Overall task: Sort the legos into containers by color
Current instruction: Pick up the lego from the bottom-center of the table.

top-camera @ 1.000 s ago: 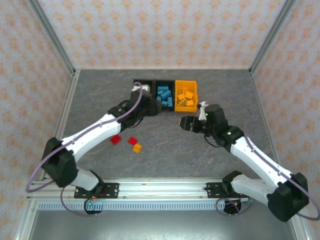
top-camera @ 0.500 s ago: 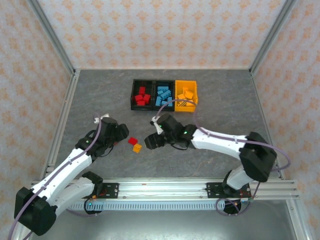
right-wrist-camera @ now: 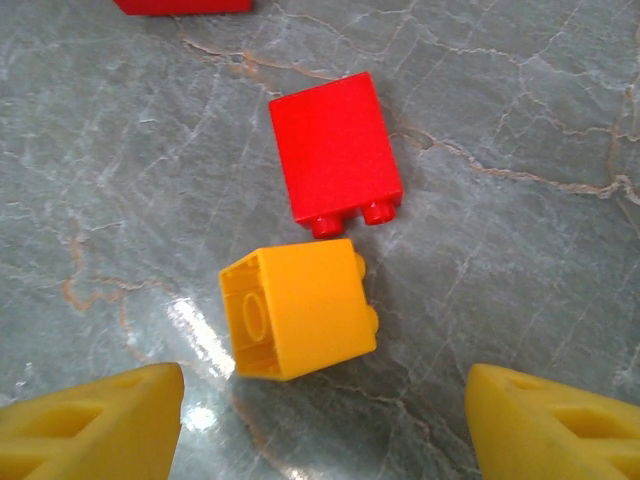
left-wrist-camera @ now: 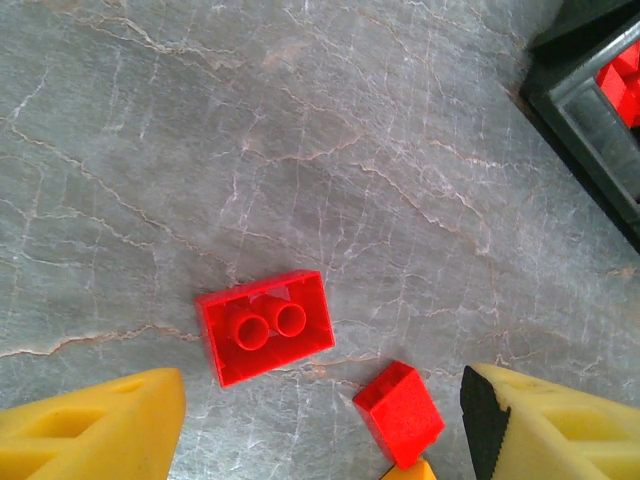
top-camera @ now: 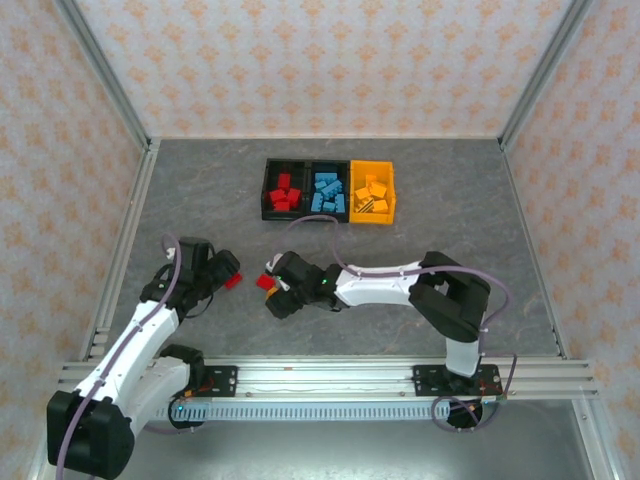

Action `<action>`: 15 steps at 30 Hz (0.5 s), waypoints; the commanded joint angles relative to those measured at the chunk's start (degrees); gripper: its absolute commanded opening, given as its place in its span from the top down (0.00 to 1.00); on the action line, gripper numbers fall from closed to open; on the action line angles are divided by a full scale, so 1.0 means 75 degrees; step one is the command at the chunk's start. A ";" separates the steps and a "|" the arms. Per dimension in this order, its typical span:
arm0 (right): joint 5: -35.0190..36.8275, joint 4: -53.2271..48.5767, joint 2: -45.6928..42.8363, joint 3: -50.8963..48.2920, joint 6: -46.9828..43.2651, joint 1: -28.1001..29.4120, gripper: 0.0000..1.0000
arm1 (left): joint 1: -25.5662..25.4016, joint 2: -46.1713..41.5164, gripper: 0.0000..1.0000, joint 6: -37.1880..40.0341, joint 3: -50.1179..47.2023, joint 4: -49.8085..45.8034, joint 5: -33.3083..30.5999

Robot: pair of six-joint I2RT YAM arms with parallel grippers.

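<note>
Grey veined tabletop; red brick; orange-yellow brick; peach floral walls.

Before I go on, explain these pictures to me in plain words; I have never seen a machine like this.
This is a robot with two arms bolted to the near edge of a grey table. The wide picture looks down from above and behind them. The other two come from small cameras on the wrists, so the yellow wedges at the bottom are each hand's own fingers. At the back stands a row of three bins: red bricks in one, blue bricks in the next, orange bricks in the orange one. Three more lie loose on the table. The left hand hangs open over a red brick lying studs down. The right hand hangs open over an orange brick on its side, next to another red brick. Neither hand holds anything.
</note>
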 commanded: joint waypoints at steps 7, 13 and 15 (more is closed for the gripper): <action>0.0420 0.0127 0.0859 0.0759 -0.0344 0.0100 0.29 | 0.0224 0.0004 0.26 0.0131 -0.0229 0.0478 0.0841; 0.0569 0.0033 0.1176 0.0922 -0.0416 0.0238 0.36 | 0.0373 0.0070 0.26 0.0190 -0.0309 0.0644 0.1083; 0.0634 -0.0017 0.1250 0.0933 -0.0440 0.0268 0.42 | 0.0406 0.0137 0.26 0.0226 -0.0291 0.0667 0.1094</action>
